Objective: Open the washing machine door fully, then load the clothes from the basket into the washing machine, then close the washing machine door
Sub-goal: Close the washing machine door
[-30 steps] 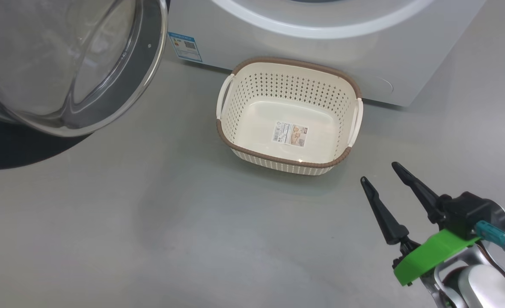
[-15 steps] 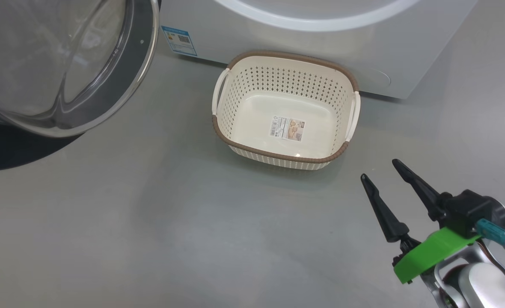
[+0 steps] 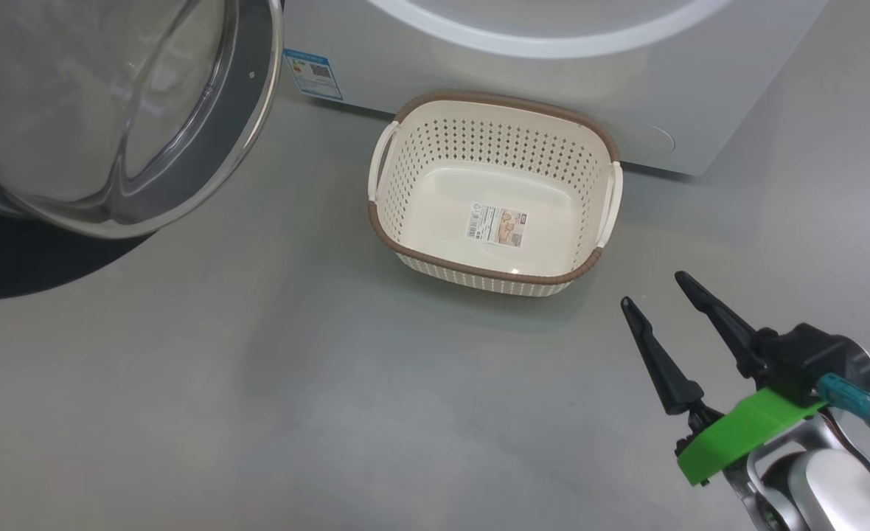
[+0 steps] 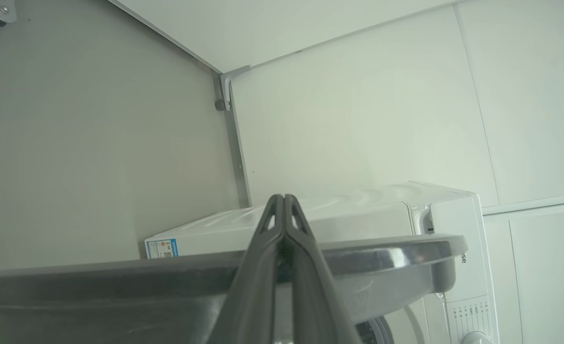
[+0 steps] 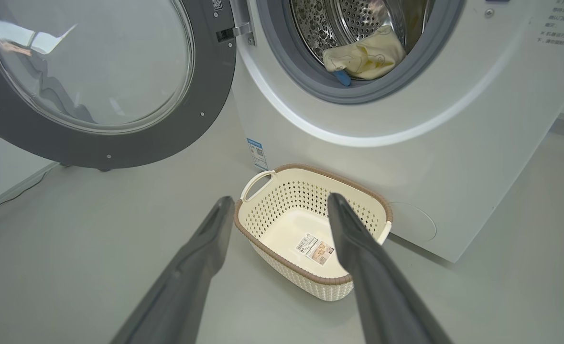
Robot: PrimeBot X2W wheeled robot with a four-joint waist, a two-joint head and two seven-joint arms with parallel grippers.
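Note:
The washing machine door [image 3: 96, 110] hangs open at the upper left, its glass bowl bulging toward me. The white washing machine [image 3: 553, 96] stands behind the cream basket [image 3: 494, 140], which holds nothing but a label on its floor. In the right wrist view the clothes [image 5: 365, 55] lie inside the steel drum, a blue bit at the grey mouth's edge. My right gripper [image 3: 653, 287] hovers open over the floor, right of the basket and nearer to me. My left gripper [image 4: 284, 197] is shut on nothing, its fingers crossing the door's dark rim [image 4: 382, 258]; I cannot tell if they touch.
Grey floor spreads in front of the basket and the machine. The door's dark rim shows at the far left [image 3: 22, 258]. White wall panels [image 4: 358, 119] and a corner post rise behind the machine in the left wrist view.
The head view has shifted slightly, so the basket and the door sit a little differently in the picture. My left gripper has moved a little; neither the right one nor any thing has visibly moved.

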